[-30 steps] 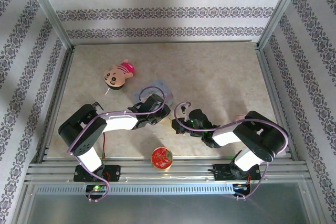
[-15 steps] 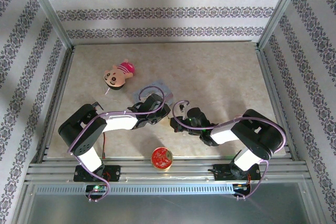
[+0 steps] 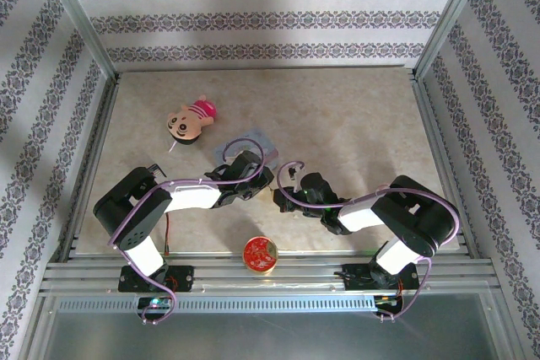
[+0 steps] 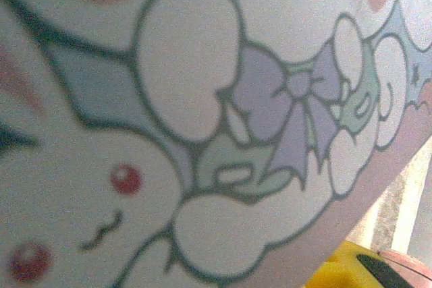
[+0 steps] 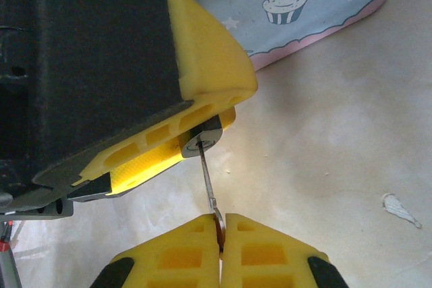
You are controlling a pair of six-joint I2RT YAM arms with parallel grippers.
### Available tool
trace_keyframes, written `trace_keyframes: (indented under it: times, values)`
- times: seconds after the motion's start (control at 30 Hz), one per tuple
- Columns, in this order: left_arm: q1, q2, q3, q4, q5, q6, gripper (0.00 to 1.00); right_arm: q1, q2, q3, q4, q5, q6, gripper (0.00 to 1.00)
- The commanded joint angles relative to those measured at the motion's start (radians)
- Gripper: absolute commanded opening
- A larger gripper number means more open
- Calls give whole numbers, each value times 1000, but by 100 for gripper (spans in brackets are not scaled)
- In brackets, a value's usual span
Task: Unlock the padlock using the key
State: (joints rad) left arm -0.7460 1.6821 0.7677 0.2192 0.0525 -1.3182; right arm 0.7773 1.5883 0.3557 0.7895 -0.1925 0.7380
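Mottled beige tabletop (image 3: 354,124), enclosed by patterned striped wall panels (image 3: 270,23) on three sides, formed the work surface. Both arms were folded inward and met near its middle.

The padlock (image 5: 201,141) was off the table, held at the tips of the left gripper (image 3: 260,176). Its round silvery keyhole face was turned toward the right gripper. The left gripper's yellow fingers (image 5: 209,65) were closed on the lock body, most of which they hid.

The key (image 5: 208,183) ran as a thin metal blade from the keyhole face straight back to the right gripper (image 5: 221,224). Its tip was at the keyhole; how far it had entered could not be determined. The right gripper's two yellow pads were pressed fully together on the key's near end, with no gap visible between them.

A pale blue cartoon tin (image 5: 304,5) lay flat on the table just beyond the left gripper's fingers, its pink-edged rim close behind them. In the left wrist view its printed lid sat very near the lens, with one yellow fingertip (image 4: 337,268) at the lower right.

A small pale smear (image 5: 398,208) marked the table just beyond the right gripper.

Closer in, a round red disc (image 3: 261,253) rested on the near side of both grippers, between the two arm bases. A plush doll (image 3: 190,120) lay well beyond and to the left of the left gripper.
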Motion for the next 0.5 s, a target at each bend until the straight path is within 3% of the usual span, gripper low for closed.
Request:
trace_keyframes:
  times: [0.0,0.47]
  values:
    - [8,-7,-4,60,5,-18,20,14,-25,3,25,28,-2,0]
    - [9,1,2,68,13,-25,20,14,-31,0,25,25,-6,0]
